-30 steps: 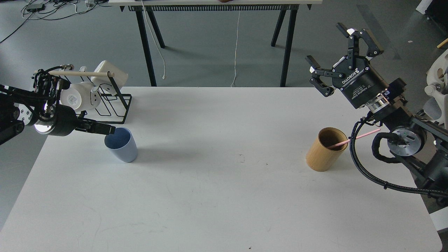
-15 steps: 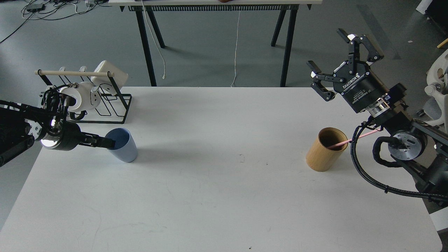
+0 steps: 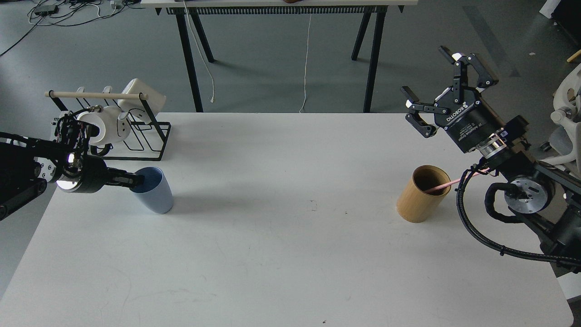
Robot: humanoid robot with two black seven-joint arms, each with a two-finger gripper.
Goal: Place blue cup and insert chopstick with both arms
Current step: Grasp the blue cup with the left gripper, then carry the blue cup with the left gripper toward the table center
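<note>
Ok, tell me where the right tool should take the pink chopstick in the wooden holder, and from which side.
Grip the bare upper end of the chopstick, where it leans out over the right rim of the wooden holder. Come down from above and from the right: the lower part is sunk inside the holder, and the open right tool hangs above on that side.

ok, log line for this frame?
left gripper: at blue cup rim | right gripper: open, raised | chopstick: in wooden holder
</note>
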